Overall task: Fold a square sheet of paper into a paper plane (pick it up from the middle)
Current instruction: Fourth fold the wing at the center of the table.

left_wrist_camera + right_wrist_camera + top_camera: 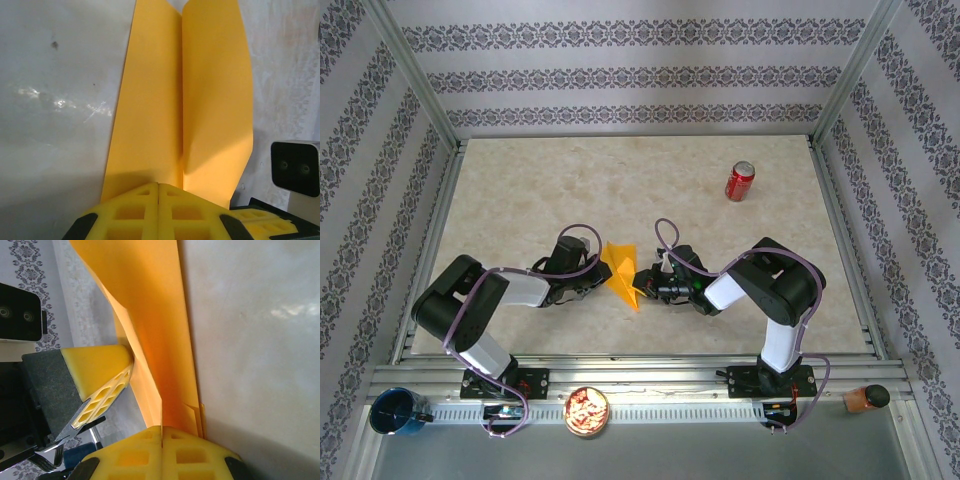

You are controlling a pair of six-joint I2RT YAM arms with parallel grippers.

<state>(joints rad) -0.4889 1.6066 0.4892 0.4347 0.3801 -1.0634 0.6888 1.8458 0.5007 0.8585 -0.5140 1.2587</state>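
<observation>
Tightly, left claw [158, 185], right claw [162, 428] pinching paper [622, 272]

Up the middle of the frame, orange-yellow paper [150, 125] folded along a vertical centre crease, yellow jaws closed together on its bottom end, pale desk [55, 100] at left, camera block [295, 167] lower right

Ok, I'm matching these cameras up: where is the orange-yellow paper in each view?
Top external: paper at picture centre.
Left wrist: tall strip up the middle, bottom to top.
Right wrist: slanting from top left down to bottom centre.
Shared landmark: pale marbled table beside it.
</observation>
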